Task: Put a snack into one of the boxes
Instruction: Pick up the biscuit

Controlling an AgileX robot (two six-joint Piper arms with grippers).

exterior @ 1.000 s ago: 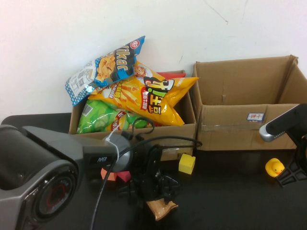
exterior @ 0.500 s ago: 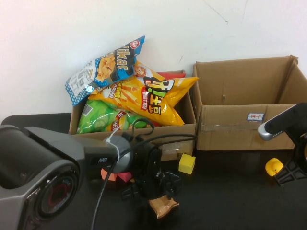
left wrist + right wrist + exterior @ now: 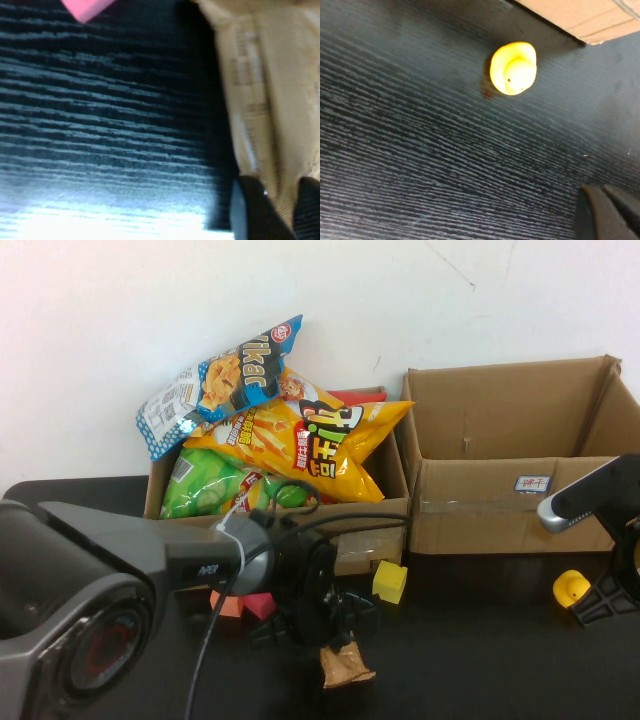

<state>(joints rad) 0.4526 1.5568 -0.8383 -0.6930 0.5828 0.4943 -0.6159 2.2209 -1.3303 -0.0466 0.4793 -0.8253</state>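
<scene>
The left gripper (image 3: 338,632) is seen low over the black table (image 3: 480,640), in front of the left box (image 3: 372,512), with its fingers (image 3: 252,210) pinched on the top edge of a small tan snack packet (image 3: 346,665). In the left wrist view the packet (image 3: 270,100) is shown between the two dark fingertips, reaching up the frame from them, with a pink block (image 3: 87,7) at the frame edge. In the high view the packet's lower end is seen close to the table; whether it touches the surface cannot be told.

The left box is filled with large snack bags: a blue bag (image 3: 220,380) on top, a yellow bag (image 3: 310,445) across the middle, and a green bag (image 3: 215,490) beneath. The right box (image 3: 510,505) stands just beside it and appears open at the top.

A yellow cube (image 3: 390,581) lies in front of the left box, near the left gripper; a red block (image 3: 260,605) and an orange block (image 3: 228,604) lie beside the arm.

The right gripper (image 3: 610,605) is held at the right edge of the table, in front of the right box, with its fingers (image 3: 600,212) pressed together and nothing between them. A yellow duck (image 3: 572,588) sits just beside it, and is shown in the right wrist view (image 3: 514,68) close to the box edge.
</scene>
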